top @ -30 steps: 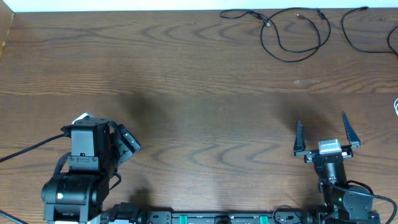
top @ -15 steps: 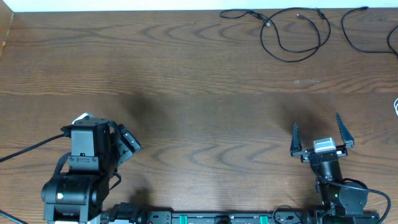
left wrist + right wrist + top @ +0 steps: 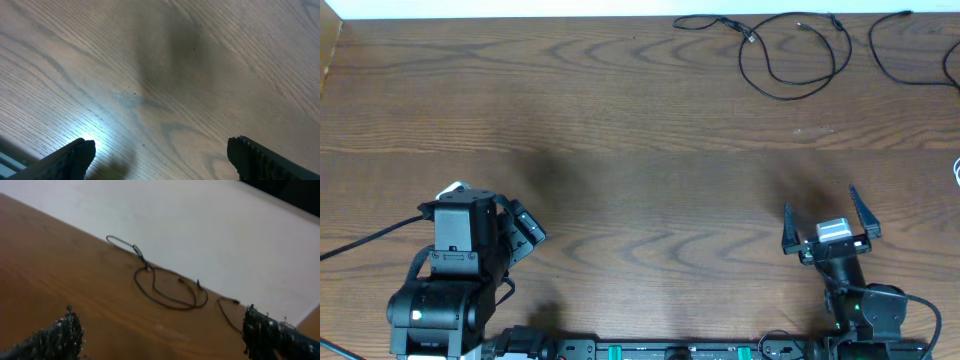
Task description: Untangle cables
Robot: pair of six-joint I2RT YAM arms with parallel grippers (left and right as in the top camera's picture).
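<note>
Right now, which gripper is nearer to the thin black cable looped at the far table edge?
Right. The right gripper is on the near side, roughly facing the thin black cable; the left gripper is far off at the left side.

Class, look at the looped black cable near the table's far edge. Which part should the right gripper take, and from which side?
Probably the loop's near arc: there the looped black cable lies flat on the table, with nothing crossing it. Come down from the near side with the open right gripper, jaws across the cord.
</note>
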